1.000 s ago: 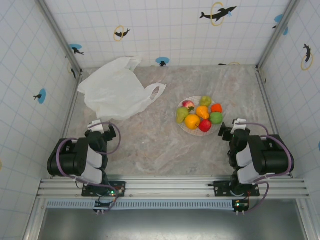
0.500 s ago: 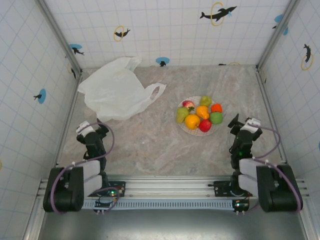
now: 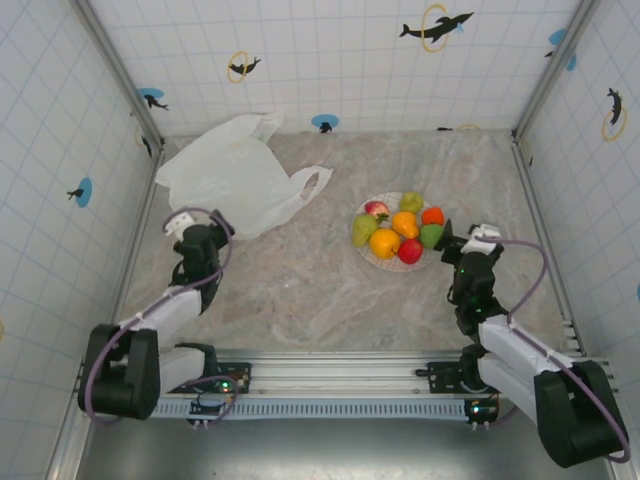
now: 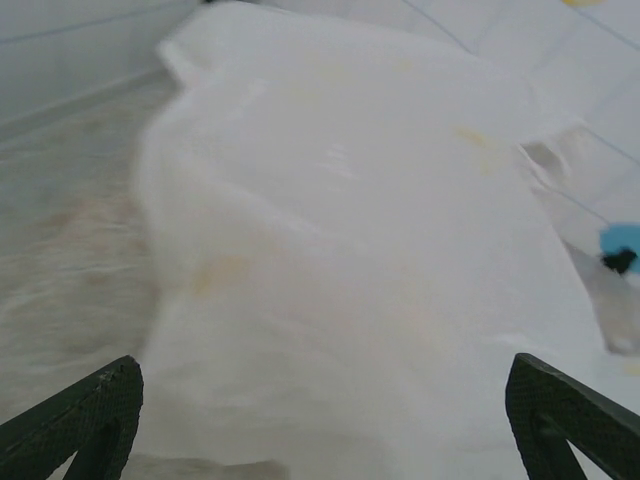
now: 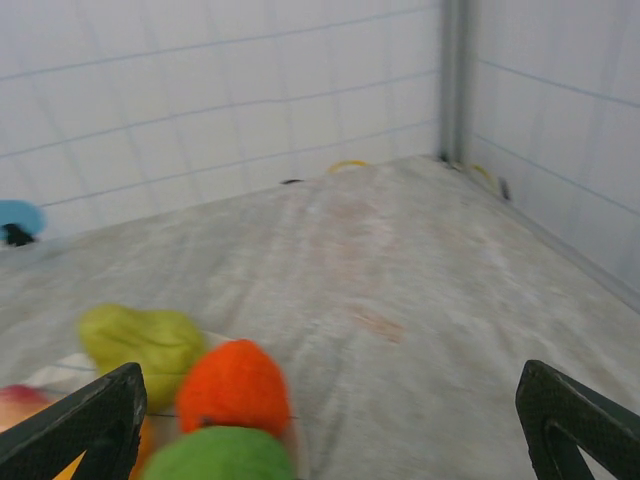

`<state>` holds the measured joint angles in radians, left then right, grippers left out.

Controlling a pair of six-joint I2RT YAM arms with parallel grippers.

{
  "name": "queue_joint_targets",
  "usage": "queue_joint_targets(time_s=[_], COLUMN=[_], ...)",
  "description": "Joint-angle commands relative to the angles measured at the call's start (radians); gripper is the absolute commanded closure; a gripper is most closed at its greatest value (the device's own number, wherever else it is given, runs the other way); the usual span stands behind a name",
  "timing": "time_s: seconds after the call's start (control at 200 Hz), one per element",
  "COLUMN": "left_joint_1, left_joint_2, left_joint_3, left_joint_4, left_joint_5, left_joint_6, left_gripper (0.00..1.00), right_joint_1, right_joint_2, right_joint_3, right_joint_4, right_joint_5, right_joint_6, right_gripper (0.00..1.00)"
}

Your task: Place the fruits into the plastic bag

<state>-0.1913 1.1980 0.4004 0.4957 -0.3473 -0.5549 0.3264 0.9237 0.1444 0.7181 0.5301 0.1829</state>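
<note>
Marbled tabletop (image 3: 330,290) enclosed by white tiled walls carrying dolphin stickers. At the far left of the surface the plastic bag (image 3: 232,185) lies crumpled and flat, with one loop handle toward the table's centre and the other toward the back wall.

Right of centre, the fruits (image 3: 400,228) are heaped on a round pale plate (image 3: 373,260), well apart from the bag. Red, orange, yellow-green and green pieces touch one another.

Observed: the left gripper (image 3: 195,232) stands just beside the bag's near edge, pointing at it. Contact cannot be confirmed. From the left wrist, its fingers (image 4: 80,425) are spread wide, and white plastic lies ahead, not gripped.

Observed: the right gripper (image 3: 455,248) sits just beside the plate's right rim, near a green fruit (image 3: 432,236). From the right wrist, its fingers (image 5: 575,430) are wide apart, gripping nothing. An orange fruit (image 5: 235,385) shows low on the left.
</note>
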Motion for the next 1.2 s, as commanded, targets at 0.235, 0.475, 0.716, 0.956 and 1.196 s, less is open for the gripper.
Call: queue_joint_targets(time_s=[0.235,0.475,0.716,0.956,1.196], left_joint_1=[-0.282,-0.319,-0.318,-0.321,-0.330], left_joint_2=[0.517,0.807,0.847,0.599,0.245], left_joint_3=[0.557,0.883,0.944,0.632,0.236], left_joint_4=[-0.323,-0.449,-0.505,-0.484,-0.540], left_joint_5=[0.101,0.123,0.100,0.187,0.196], left_joint_6=[0.254,0.346,0.414,0.361,0.198], left_gripper=[0.06,0.18,0.64,0.96,0.88], right_joint_1=[0.132,0.134,0.133,0.133,0.134], right_joint_2=[0.093,0.091,0.093,0.119,0.118], right_joint_3=[0.122,0.107,0.107,0.120,0.124], right_joint_4=[-0.046,-0.072,-0.101,-0.101,-0.095], right_joint_5=[0.025,0.026,0.027,0.022,-0.003], right_joint_6=[-0.077,-0.057,-0.048,-0.036,-0.003], right_gripper=[0.00,0.01,0.00,0.00,0.01])
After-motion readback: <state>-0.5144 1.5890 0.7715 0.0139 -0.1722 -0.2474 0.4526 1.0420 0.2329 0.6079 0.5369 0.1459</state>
